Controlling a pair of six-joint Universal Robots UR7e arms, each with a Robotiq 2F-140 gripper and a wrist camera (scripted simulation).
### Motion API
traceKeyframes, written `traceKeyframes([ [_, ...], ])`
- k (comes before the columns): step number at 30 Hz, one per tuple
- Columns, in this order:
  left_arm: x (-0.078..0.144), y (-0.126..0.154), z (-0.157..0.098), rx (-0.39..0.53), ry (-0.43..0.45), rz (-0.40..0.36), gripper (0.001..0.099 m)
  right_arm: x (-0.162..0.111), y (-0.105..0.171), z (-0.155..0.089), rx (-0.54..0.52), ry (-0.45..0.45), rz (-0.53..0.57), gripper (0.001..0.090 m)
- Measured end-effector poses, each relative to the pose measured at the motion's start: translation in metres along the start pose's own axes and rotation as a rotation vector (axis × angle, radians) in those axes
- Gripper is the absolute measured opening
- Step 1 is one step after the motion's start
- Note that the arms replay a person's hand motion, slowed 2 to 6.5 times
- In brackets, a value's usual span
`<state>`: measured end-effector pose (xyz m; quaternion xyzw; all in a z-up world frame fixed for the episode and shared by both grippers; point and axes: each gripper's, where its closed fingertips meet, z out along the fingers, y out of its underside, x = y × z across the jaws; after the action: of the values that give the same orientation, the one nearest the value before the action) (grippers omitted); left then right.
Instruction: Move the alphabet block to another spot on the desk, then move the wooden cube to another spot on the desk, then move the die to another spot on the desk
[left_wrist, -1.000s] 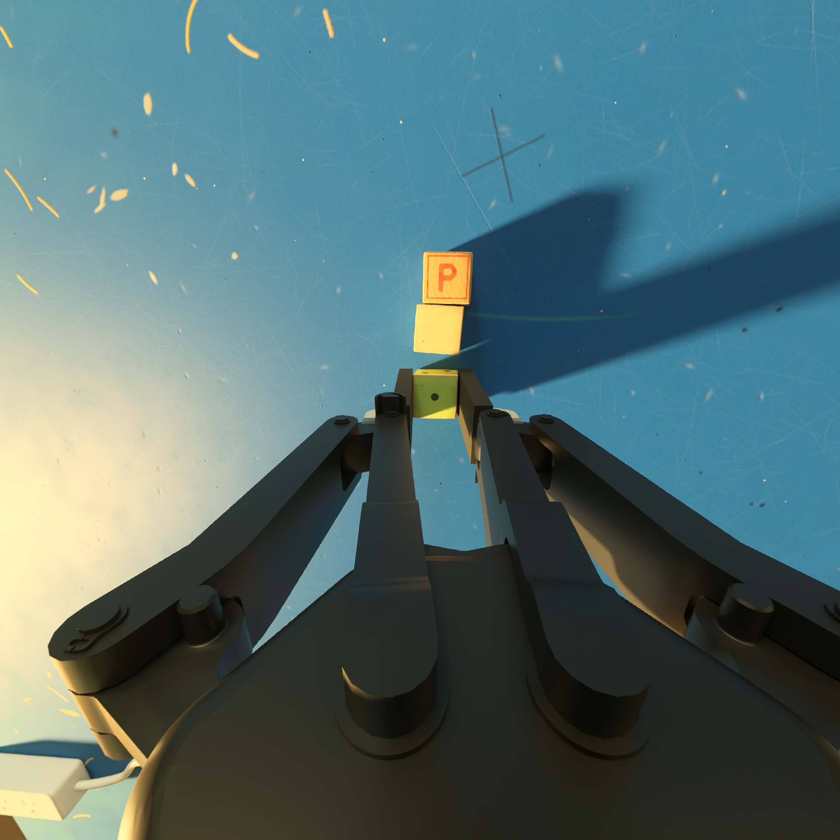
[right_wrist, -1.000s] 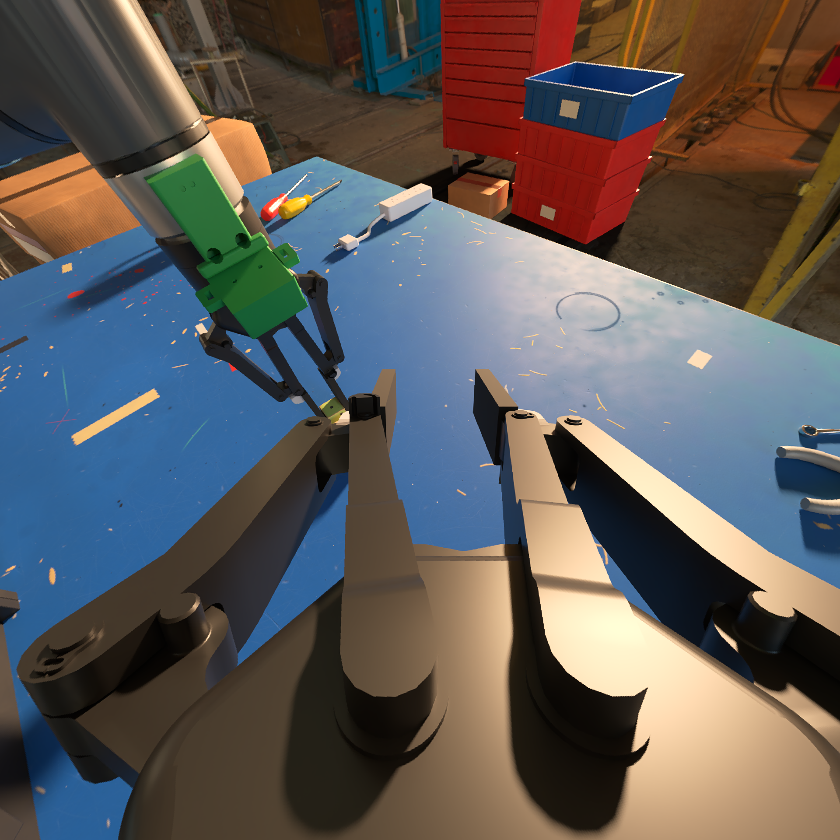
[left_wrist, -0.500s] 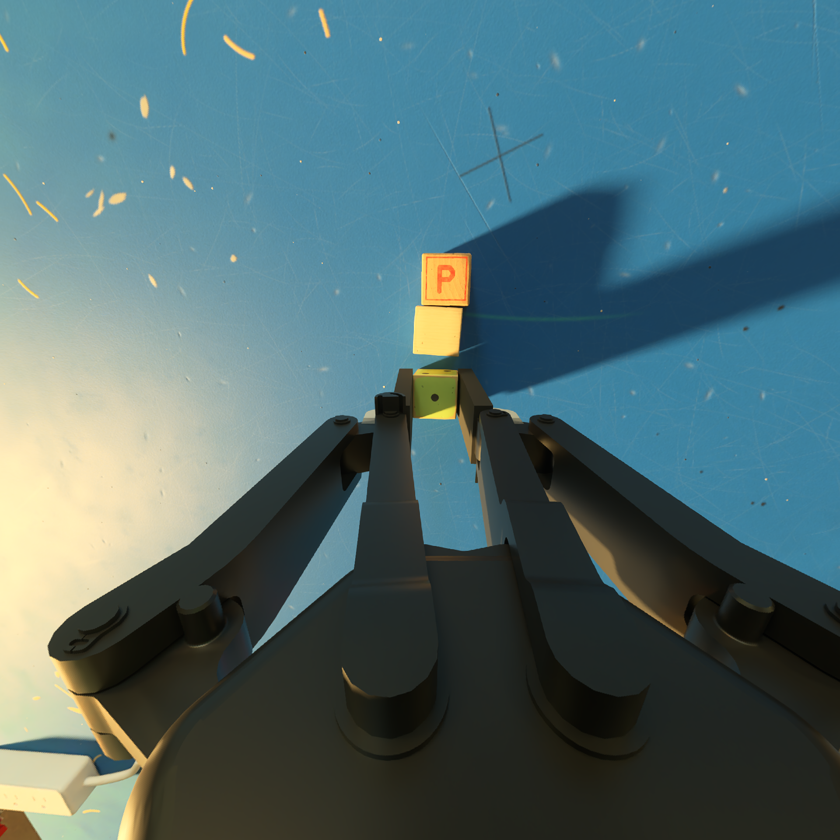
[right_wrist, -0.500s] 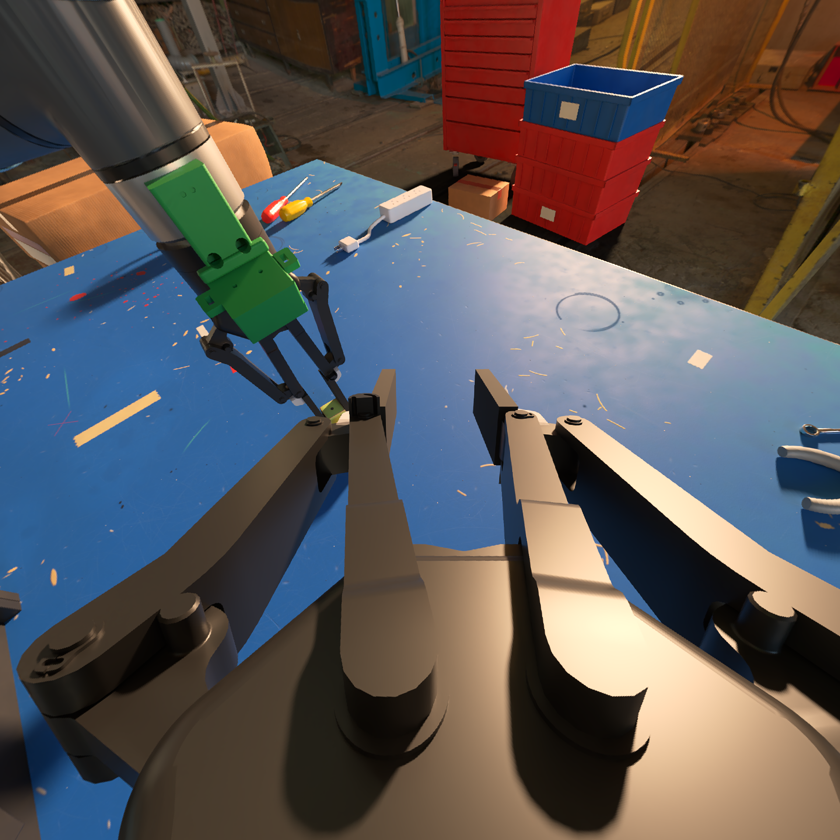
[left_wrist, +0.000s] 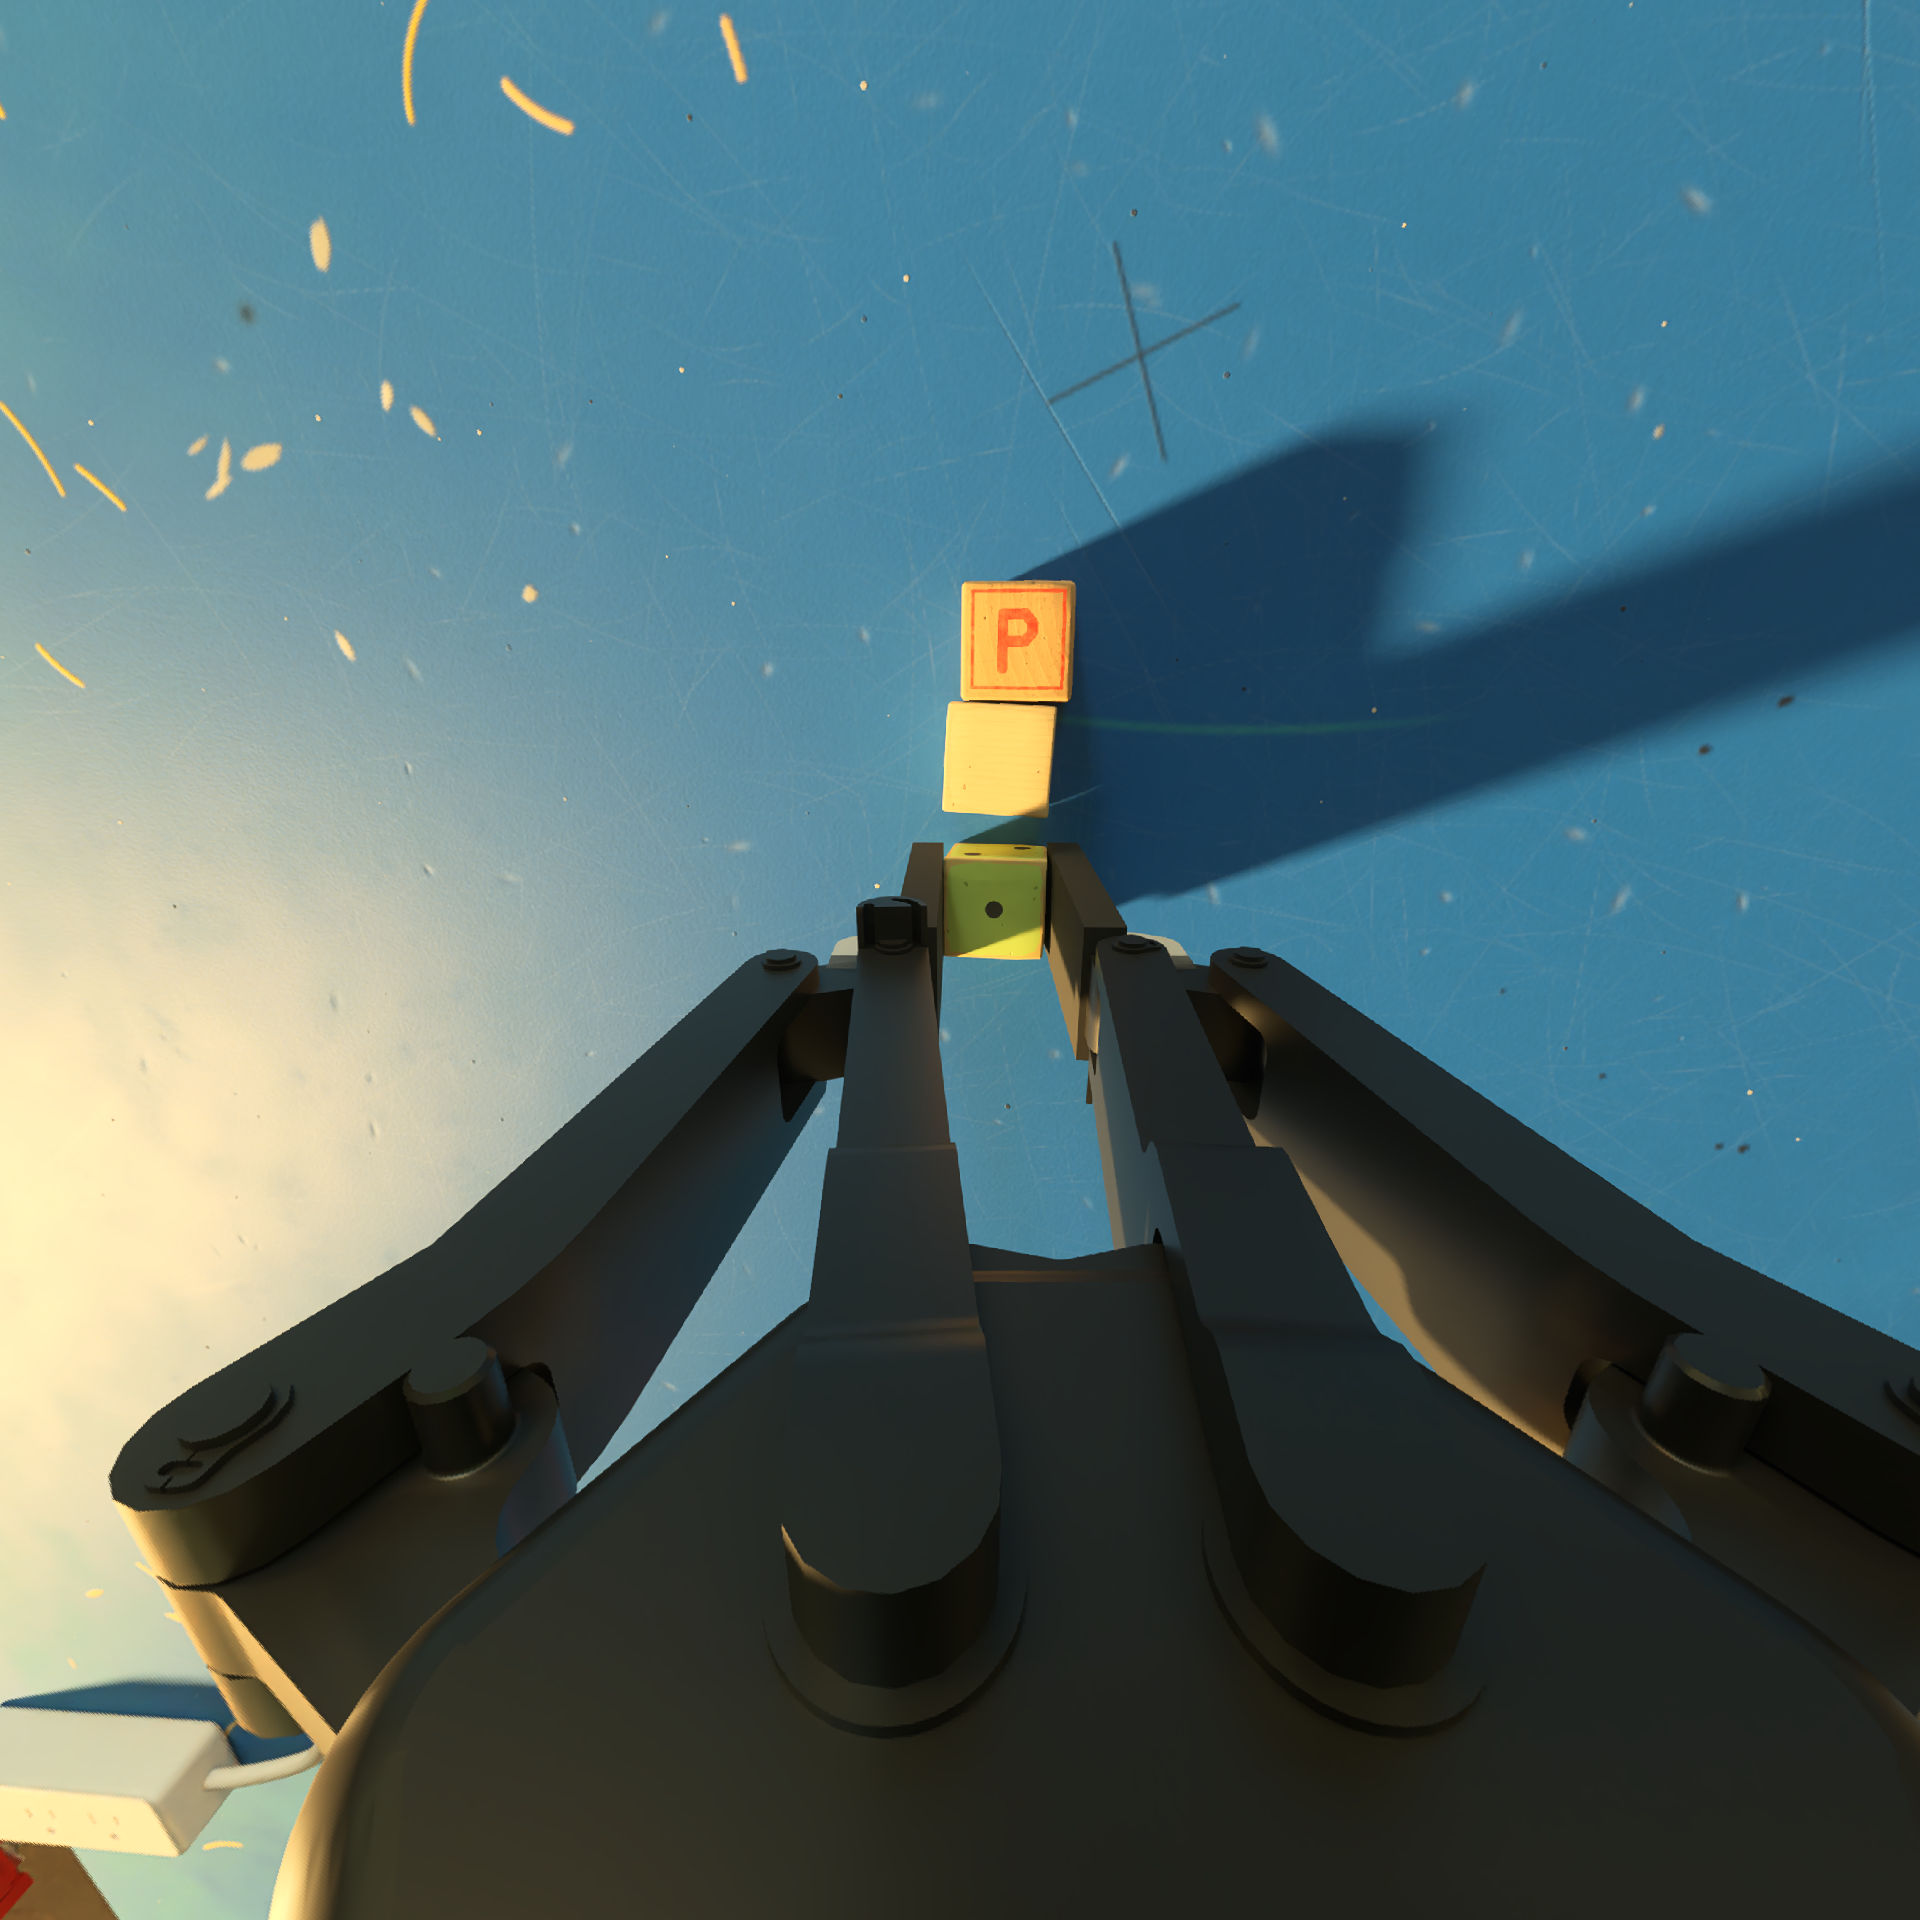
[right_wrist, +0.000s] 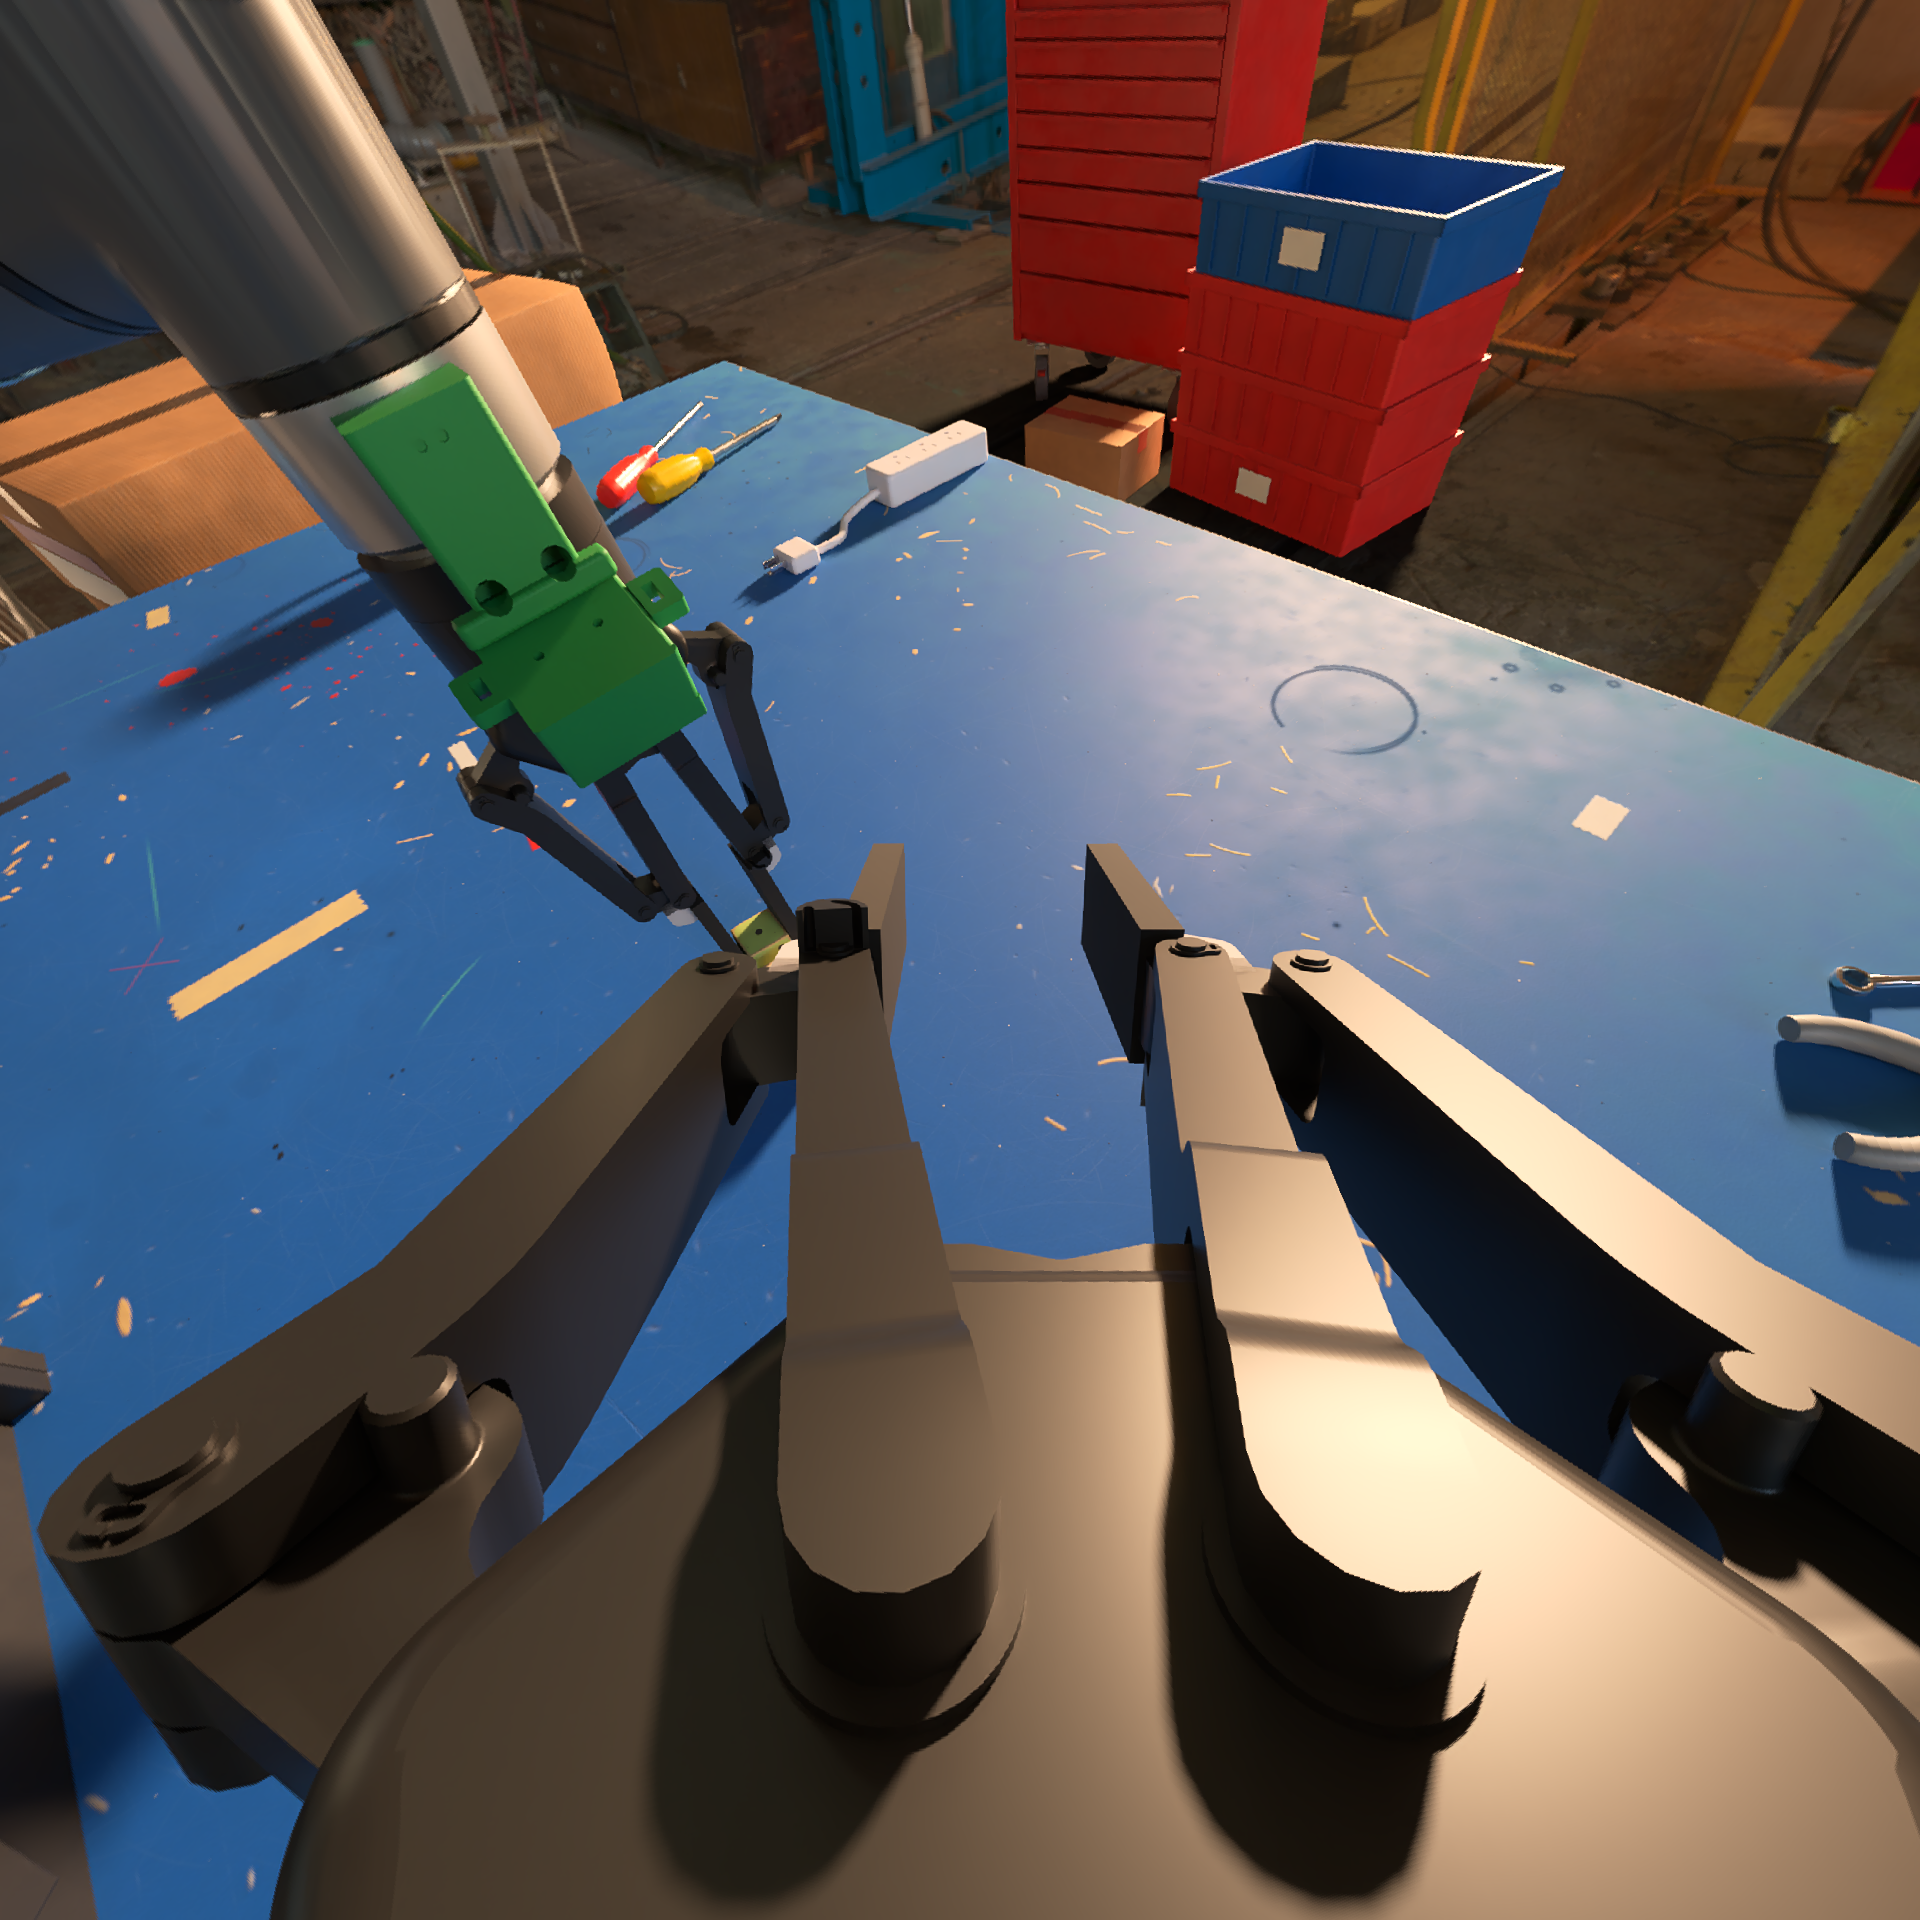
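Observation:
In the left wrist view my left gripper is shut on the yellow-green die, which shows one black pip. Just beyond it on the blue desk lies the plain wooden cube, and behind that the orange alphabet block touching it. In the right wrist view my right gripper is open and empty above the desk. The left gripper with its green mount also shows there, holding the die, partly hidden behind my right gripper's left finger. The cube and alphabet block are hidden in that view.
A white power strip with plug, and red and yellow screwdrivers, lie at the desk's far edge. Pliers lie at the right. Red and blue crates and a cardboard box stand beyond the desk. A power strip corner shows bottom left.
The left gripper, shut on the die, has shifted very slightly; the desk background has slid a little in its view. The right gripper has not moved.

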<state>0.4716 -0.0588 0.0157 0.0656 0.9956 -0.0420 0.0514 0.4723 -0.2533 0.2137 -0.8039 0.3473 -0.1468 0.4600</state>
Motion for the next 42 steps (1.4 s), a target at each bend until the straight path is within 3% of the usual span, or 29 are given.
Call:
traceKeyframes([
  [42,-0.0002,-0.0022,0.0019,-0.002,-0.001,0.008,0.0266,0.0017,0.0044,0.0025,-0.019,-0.002,0.003,0.0465],
])
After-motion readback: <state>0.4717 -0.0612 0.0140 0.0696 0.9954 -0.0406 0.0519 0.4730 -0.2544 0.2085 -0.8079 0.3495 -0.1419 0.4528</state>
